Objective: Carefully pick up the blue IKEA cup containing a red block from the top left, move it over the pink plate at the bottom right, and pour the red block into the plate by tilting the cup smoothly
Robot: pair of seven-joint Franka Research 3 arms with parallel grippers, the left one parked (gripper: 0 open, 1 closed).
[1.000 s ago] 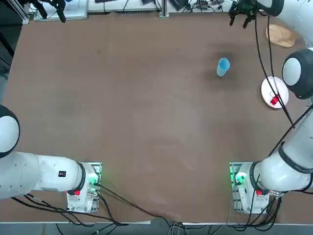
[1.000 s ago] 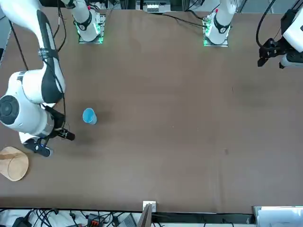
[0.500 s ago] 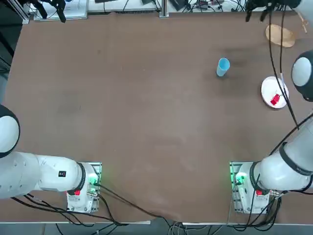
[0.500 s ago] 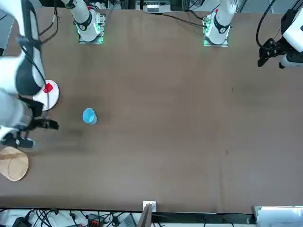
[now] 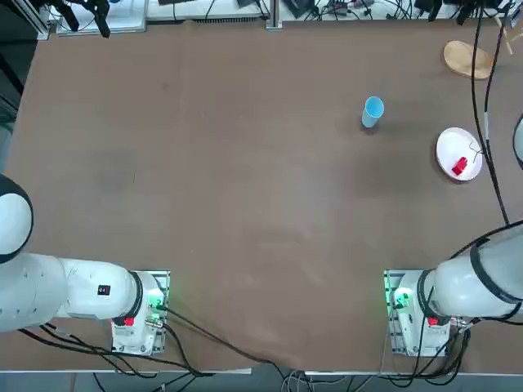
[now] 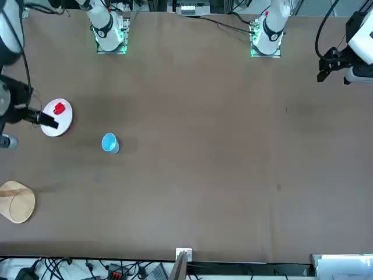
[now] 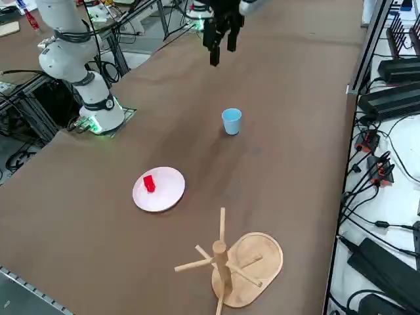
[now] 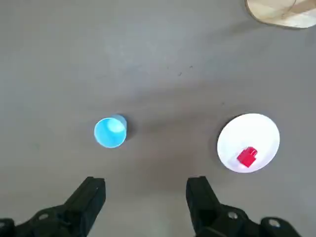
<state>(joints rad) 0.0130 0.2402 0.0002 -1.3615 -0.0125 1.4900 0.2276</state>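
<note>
The blue IKEA cup (image 5: 373,110) (image 7: 231,121) stands upright on the brown table, and in the wrist view its inside (image 8: 110,132) shows only blue. The red block (image 5: 458,166) (image 8: 247,156) lies on the pink plate (image 5: 451,147) (image 7: 164,193) (image 6: 64,122), which sits apart from the cup on the robot's right. My right gripper (image 7: 220,41) (image 8: 145,195) hangs high above the table, open and holding nothing, with both cup and plate far below it.
A tan wooden peg stand on an oval base (image 7: 226,262) (image 5: 467,59) (image 6: 16,201) sits beyond the plate near the table's far right corner. Cables and power strips (image 7: 387,98) run along the far edge.
My right arm has swung up and away towards the table's far right edge. It no longer covers the plate and block in the front view. Cup, plate and block have not moved.
</note>
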